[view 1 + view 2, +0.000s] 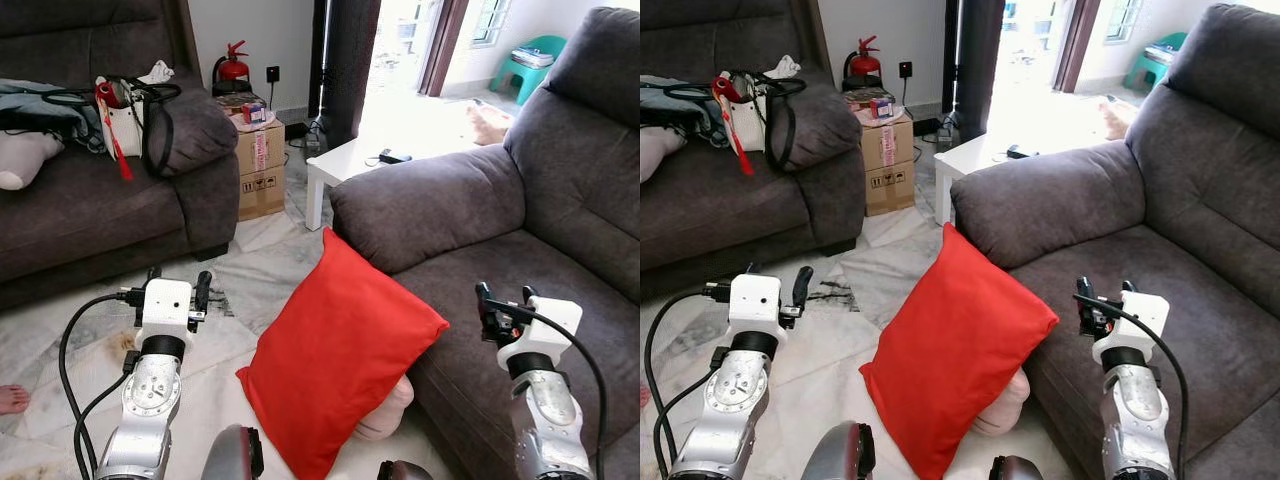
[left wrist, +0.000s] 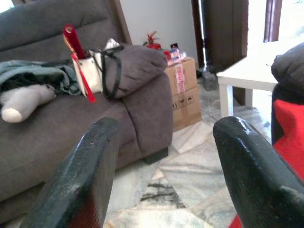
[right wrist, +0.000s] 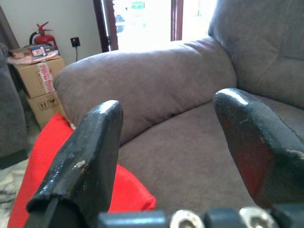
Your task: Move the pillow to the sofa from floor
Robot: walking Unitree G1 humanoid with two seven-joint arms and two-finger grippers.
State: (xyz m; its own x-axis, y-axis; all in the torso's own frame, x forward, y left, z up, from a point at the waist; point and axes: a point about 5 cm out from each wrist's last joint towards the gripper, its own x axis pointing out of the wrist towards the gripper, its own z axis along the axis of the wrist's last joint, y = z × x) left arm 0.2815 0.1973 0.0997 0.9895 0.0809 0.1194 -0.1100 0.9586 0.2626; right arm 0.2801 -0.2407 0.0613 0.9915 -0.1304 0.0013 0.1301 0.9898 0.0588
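Red pillow [image 1: 335, 350] leans on the sofa [image 1: 560, 250], soft and light; both grippers' fingers [image 2: 85, 175] wide, holding nothing.

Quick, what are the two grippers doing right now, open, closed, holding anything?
Left gripper: open, holding nothing, raised over the floor left of the red pillow.
Right gripper: open, holding nothing, above the sofa seat.

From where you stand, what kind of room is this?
Most likely a home living room: a grey sofa on the right with a red pillow leaning against it, a second sofa opposite, and a small white table near the bright doorway.
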